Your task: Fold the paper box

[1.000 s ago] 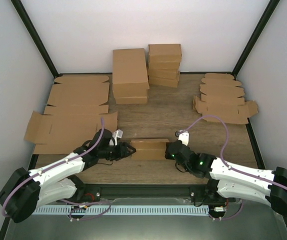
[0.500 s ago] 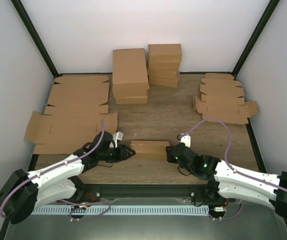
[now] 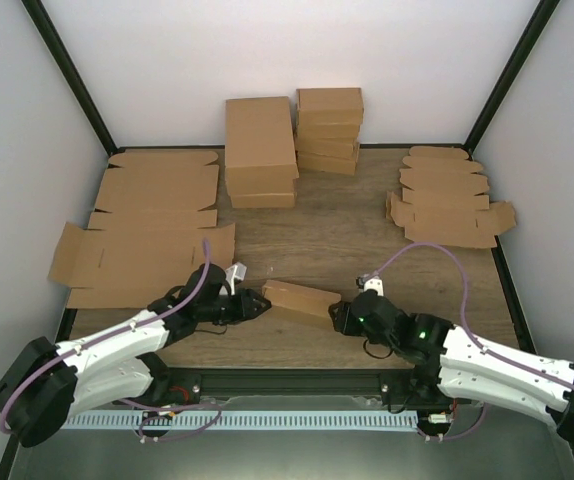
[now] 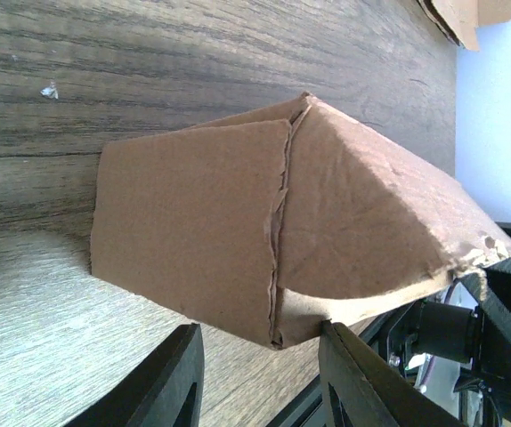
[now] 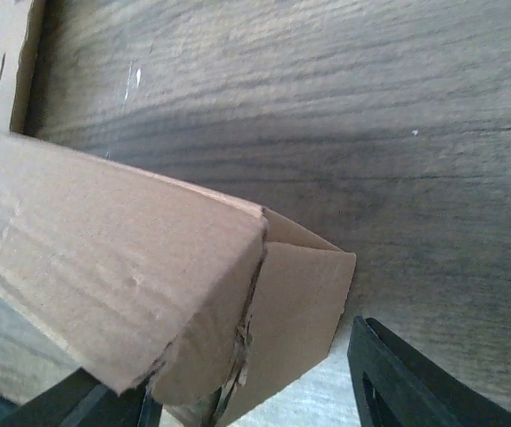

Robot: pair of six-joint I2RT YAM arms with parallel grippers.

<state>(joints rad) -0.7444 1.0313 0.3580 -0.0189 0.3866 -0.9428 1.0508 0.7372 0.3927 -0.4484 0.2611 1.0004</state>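
Shows a small, shallow, plain brown cardboard paper box (image 3: 303,297) lying askew on the dark wood-grain table (image 3: 367,240), near the front edge and between the two arms. Finds the left gripper (image 3: 260,303) parted just at one end and the right gripper (image 3: 340,317) spread wide about the other, neither pinching. Looks light, thin-walled, easy to crush or send skidding; probably best taken by the short ends or along a crease. Gives the skewed lie only from above; gives ragged flap edges and loosely closed ends only from the wrists.
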